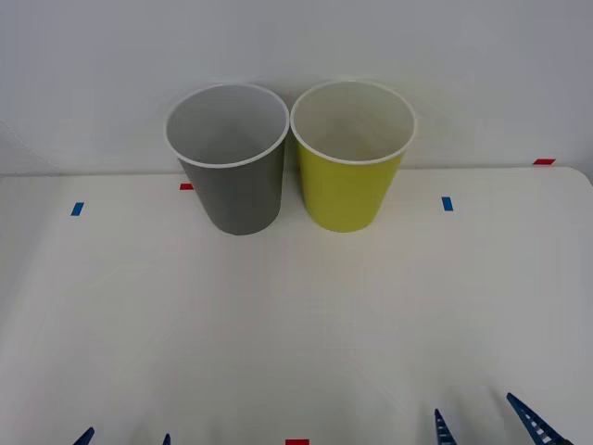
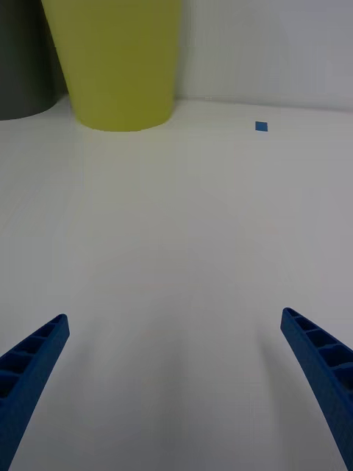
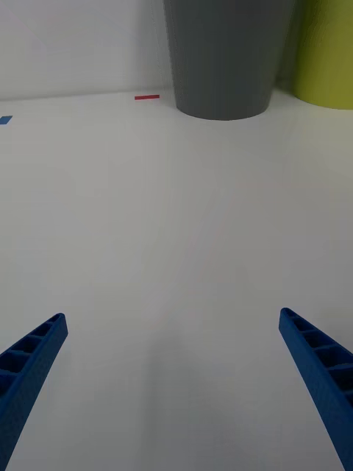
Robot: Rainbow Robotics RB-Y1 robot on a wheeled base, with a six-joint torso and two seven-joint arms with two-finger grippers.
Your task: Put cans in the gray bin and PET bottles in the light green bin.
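The gray bin (image 1: 232,181) and the light green bin (image 1: 350,176) stand side by side at the back of the white table, gray on the left, rims almost touching. What their insides hold is hidden from here. No can or PET bottle lies on the table. My left gripper (image 1: 125,438) is open at the table's near edge, on the left, with the gray bin (image 3: 220,55) straight ahead of it. My right gripper (image 1: 482,422) is open at the near edge on the right, facing the light green bin (image 2: 118,62). Both hold nothing.
Small blue tape marks (image 1: 77,209) (image 1: 447,203) and red ones (image 1: 544,161) (image 1: 296,442) dot the white table (image 1: 296,315). A white wall rises right behind the bins. The table's right edge curves away near the far right corner.
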